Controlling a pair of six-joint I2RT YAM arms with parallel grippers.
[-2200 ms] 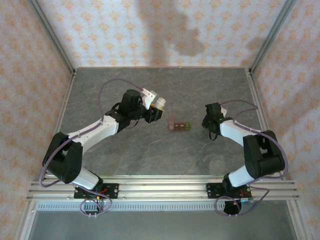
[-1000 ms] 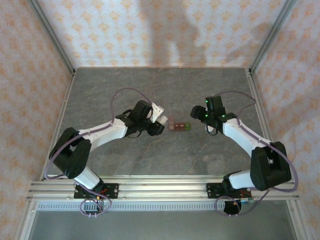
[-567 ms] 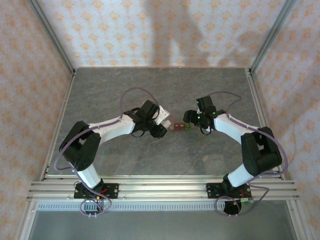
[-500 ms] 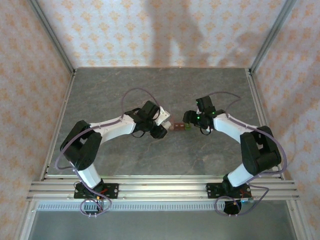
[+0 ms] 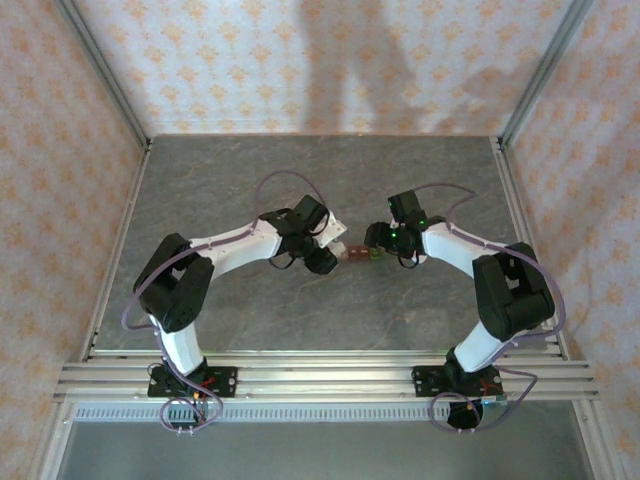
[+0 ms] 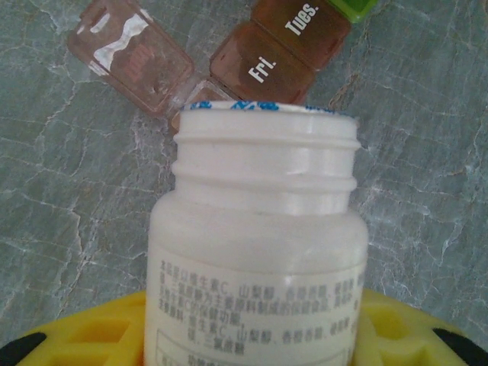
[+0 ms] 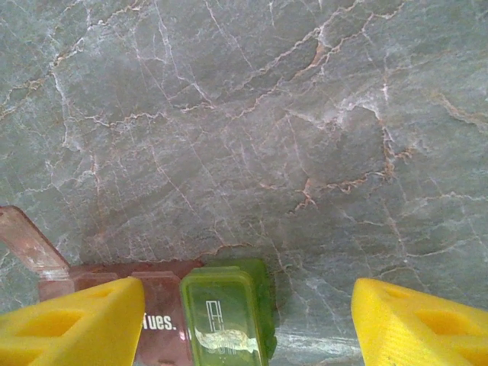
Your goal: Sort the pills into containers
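The containers (image 5: 356, 253) are a short strip lying mid-table: a green compartment (image 7: 223, 316) at its right end, and red-brown ones marked "Tues." (image 6: 305, 23) and "Fri." (image 6: 263, 69). One clear red-brown lid (image 6: 130, 49) stands flipped open at the left end. My left gripper (image 5: 325, 245) is shut on a white bottle (image 6: 255, 252), tilted so that its open mouth sits right over the strip's left end. My right gripper (image 7: 248, 290) is open low over the green end, a yellow finger (image 7: 69, 324) on each side of it. The pills are hidden.
The grey marbled table (image 5: 300, 180) is boxed in by patterned walls on three sides. An aluminium rail (image 5: 320, 378) with both arm bases runs along the near edge. The two wrists stand close together at the strip.
The left arm has lowered the bottle to the strip's left end. The right gripper has moved left onto the green end, and its jaws have opened wider.
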